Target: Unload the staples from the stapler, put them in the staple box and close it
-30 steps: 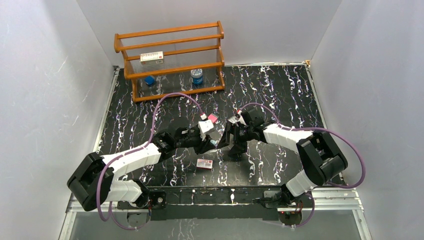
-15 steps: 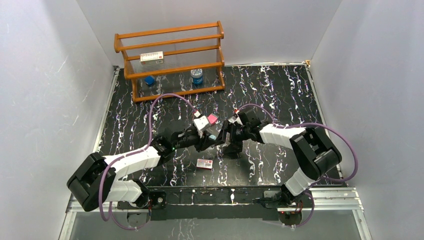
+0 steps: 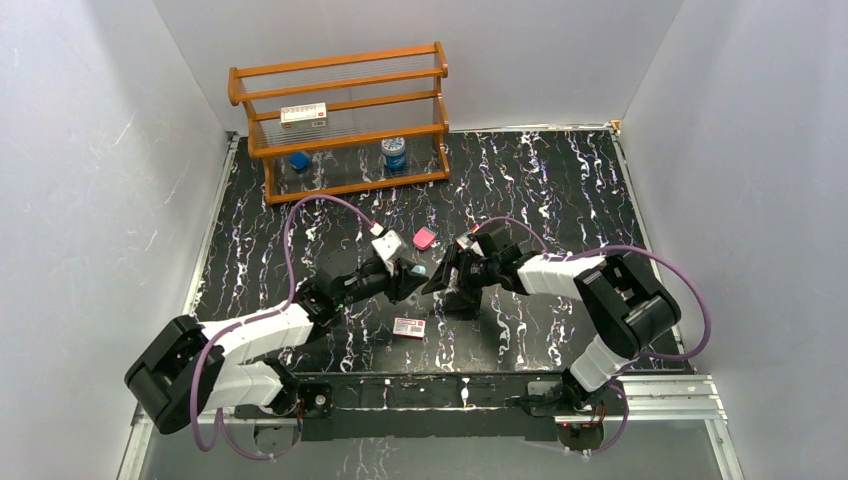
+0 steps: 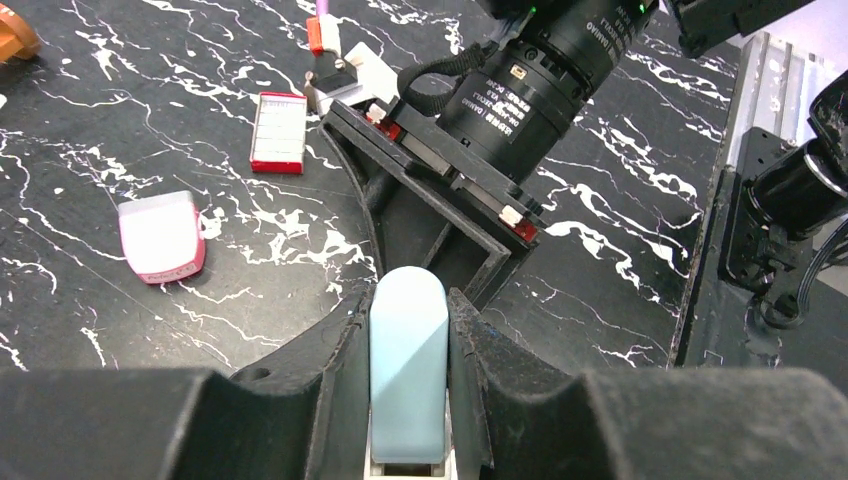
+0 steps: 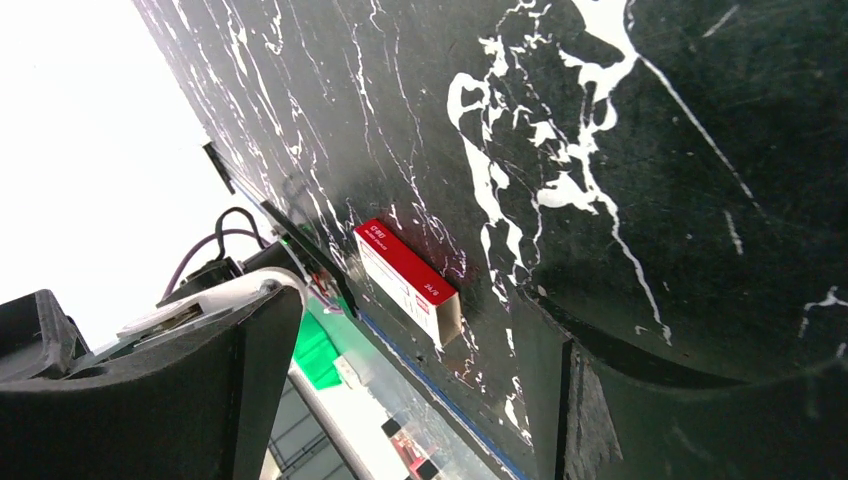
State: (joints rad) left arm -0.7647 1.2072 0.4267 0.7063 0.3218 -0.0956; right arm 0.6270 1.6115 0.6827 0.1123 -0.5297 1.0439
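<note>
**Stapler** (image 3: 416, 269): small, light blue. It is held off the table (image 3: 560, 190), near the table's middle. The left wrist view shows it lengthwise between two black fingers (image 4: 335, 370), which press on its sides. Its rounded end sticks out past their tips toward the right arm.

**Left claw** (image 3: 410, 275): clamped on the stapler. Its arm stretches from the base at 7 o'clock up to the table's middle.

**Right claw** (image 3: 443, 280): at 3 o'clock of the stapler, just beside it. I cannot tell from here whether they touch. Its fingers (image 5: 230, 400) stand well apart with nothing between them, and the right wrist view shows the table and a box on it through the gap. Its arm runs from the base at 5 o'clock and bends back toward the middle.

**Pink block** (image 3: 424, 238): lies flat on the table at 12 o'clock of the stapler. It is near the stapler but apart from both claws.

**Box** (image 3: 408, 327): flat and white with a red label. It lies on the table at 6 o'clock of the stapler, near it, and nothing touches it.

**Rack** (image 3: 340, 75): orange wood with three levels, the top one empty, standing at the table's 11 o'clock end by the back wall.
- Middle level: a second box (image 3: 303, 115), white with a red label.
- Bottom level: a blue piece (image 3: 298, 160) and a blue-and-white can (image 3: 394, 153), set apart from each other.

**Table**: black with white veining.
</note>
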